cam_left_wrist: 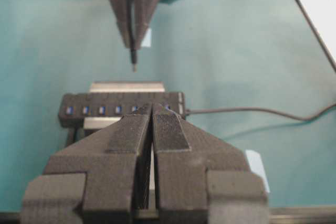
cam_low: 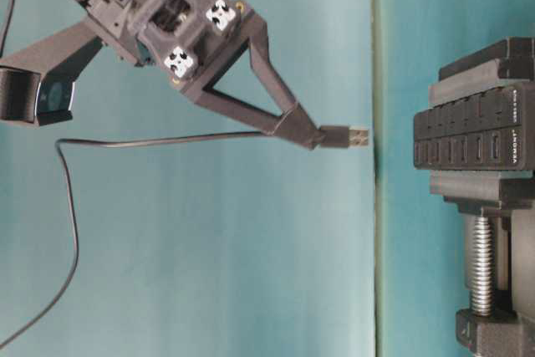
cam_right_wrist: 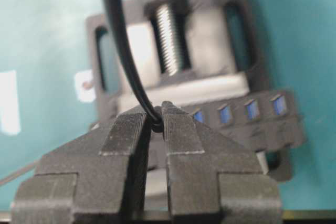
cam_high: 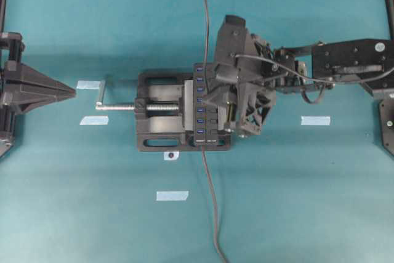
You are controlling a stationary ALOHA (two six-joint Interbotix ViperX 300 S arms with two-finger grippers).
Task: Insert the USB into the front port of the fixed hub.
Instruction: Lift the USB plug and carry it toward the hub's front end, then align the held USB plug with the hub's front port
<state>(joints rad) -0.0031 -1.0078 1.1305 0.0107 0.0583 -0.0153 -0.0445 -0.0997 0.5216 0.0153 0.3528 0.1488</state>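
**Plug hanging just short of the hub**

Fingers of the right gripper (cam_low: 311, 134) are pinching the USB (cam_low: 347, 136) by the rear of its black body, leaving the silver tip sticking out toward the fixed hub (cam_low: 472, 135). In the table-level view the plug is hovering level, apart from the hub's port face with bare teal tabletop (cam_high: 277, 214) showing between them. Its thin black cable (cam_low: 150, 141) is trailing back from the fingers and drooping away from the hub. The hub is sitting clamped in the black vise (cam_high: 161, 118), whose silver screw (cam_high: 132, 107) is pointing away from the hub toward the left gripper (cam_high: 64, 92). That gripper is resting well apart from the hub, fingers pressed together on nothing, as the left wrist view shows. Which port the plug is lining up with is hard to tell, since the right arm is covering part of the hub from overhead. A grey-black cable (cam_high: 212, 207) is running off the hub's near end.
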